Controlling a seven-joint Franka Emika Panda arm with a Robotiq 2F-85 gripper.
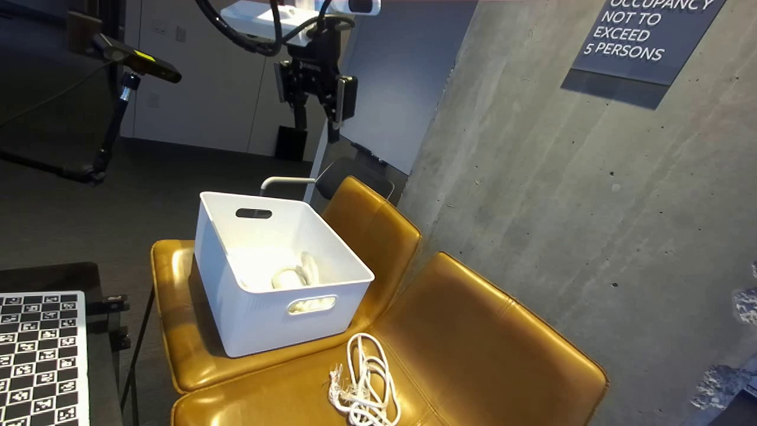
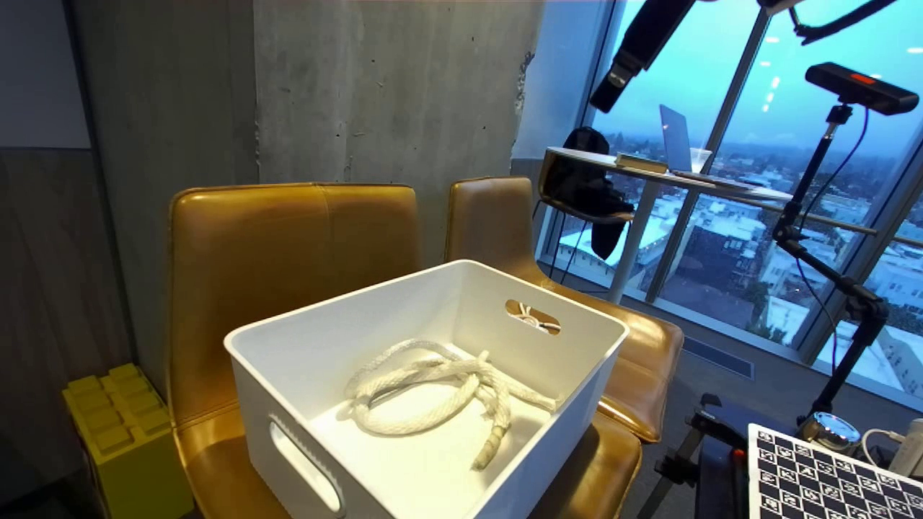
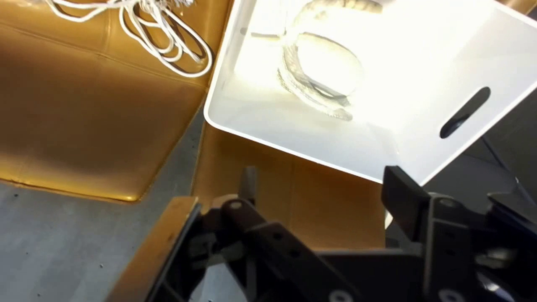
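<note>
In an exterior view, a tan chair (image 1: 180,307) carries one white box (image 1: 272,325), its long axis slanting toward the lower right; inside, one coiled rope (image 1: 310,270) is partly lost in glare and behind the box's near side; higher up hangs the gripper (image 1: 317,125), fingers wide apart, empty; on a second chair (image 1: 497,349), one white cord (image 1: 358,406) points lengthwise toward the camera, near end cut off

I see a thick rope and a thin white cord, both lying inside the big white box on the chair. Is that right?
Not quite: the thin white cord lies outside the white box, on the seat of the neighboring chair, as an exterior view shows. The thick rope is indeed inside the box, which does stand on a chair.
</note>
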